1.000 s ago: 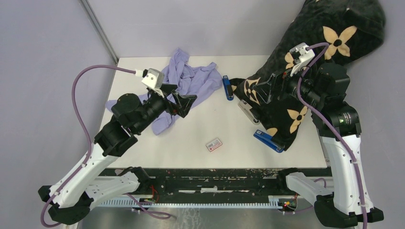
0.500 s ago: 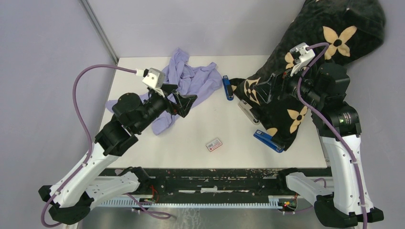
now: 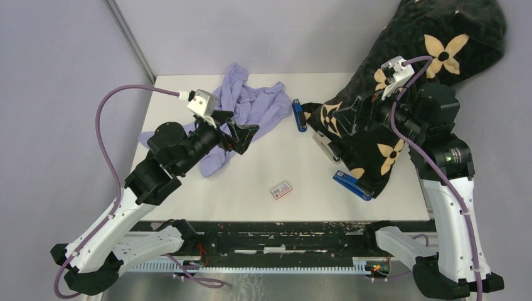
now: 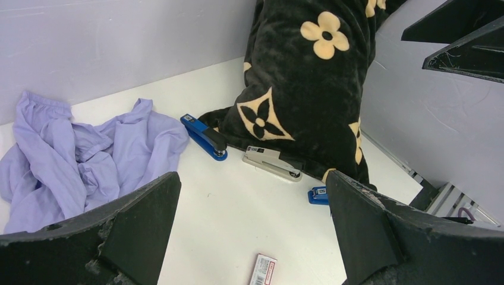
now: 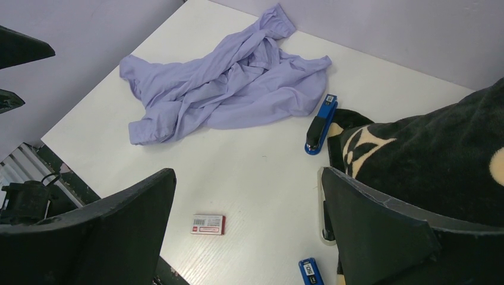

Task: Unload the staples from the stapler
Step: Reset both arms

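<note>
Looks to be at the very start. Shows three staplers lying shut on the white tabletop (image 3: 251,200). A blue metal-and-plastic stapler (image 3: 299,115) just above the centre of the top view, between a crumpled lilac cloth (image 3: 248,110) and a big black plush cushion with beige flowers (image 3: 439,37). A slim grey-and-silver stapler (image 3: 326,147) right of centre, just beside the cushion's lower edge. A second blue stapler (image 3: 351,184) at lower right, partly tucked under the cushion. Shows also a small red-and-white cardboard box (image 3: 281,189) lying alone at lower centre, apart from all three.

Finds no silver staple strips on the bare surface in any view. Places the staples, as a judgement, inside one or more of the shut staplers, hidden; cannot tell which of them loaded.

Has the left gripper (image 3: 241,135) hanging left of centre near the cloth's edge, spread wide, clasping nothing. Confirms as much in the left wrist view, with bare table and the grey stapler visible between the two black fingers (image 4: 136,225). Has the right gripper (image 3: 344,116) right of centre, in front of the cushion, likewise spread wide and empty, near the first blue stapler and the grey one yet touching neither.

Counts nothing done: no stapler picked up, none opened, no strip out. Leaves everything: choosing a stapler, pinning it with one gripper, swinging up the top or releasing the magazine with the other, then drawing or tipping the strip out onto the table.
</note>
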`<move>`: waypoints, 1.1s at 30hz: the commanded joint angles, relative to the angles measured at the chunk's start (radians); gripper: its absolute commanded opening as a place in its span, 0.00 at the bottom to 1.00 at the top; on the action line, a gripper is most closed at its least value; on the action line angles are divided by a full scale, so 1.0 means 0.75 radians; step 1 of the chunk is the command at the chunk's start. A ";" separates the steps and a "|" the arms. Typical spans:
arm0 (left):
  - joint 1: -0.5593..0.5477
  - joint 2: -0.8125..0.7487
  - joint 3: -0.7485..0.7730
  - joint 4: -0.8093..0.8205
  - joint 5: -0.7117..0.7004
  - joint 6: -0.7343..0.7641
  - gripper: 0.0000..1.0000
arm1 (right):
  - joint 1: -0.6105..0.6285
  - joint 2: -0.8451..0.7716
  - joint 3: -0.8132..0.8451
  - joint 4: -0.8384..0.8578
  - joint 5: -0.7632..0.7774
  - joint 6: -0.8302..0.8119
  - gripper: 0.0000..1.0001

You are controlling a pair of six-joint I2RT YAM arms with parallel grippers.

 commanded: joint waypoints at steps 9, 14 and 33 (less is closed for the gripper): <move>0.006 -0.008 0.008 0.021 0.017 0.072 0.99 | -0.005 -0.019 0.007 0.072 0.020 -0.002 1.00; 0.008 -0.005 0.008 0.021 0.017 0.071 0.99 | -0.005 -0.015 0.007 0.073 0.020 0.000 1.00; 0.010 -0.005 0.008 0.018 0.018 0.071 0.99 | -0.006 -0.013 0.011 0.072 0.022 0.001 1.00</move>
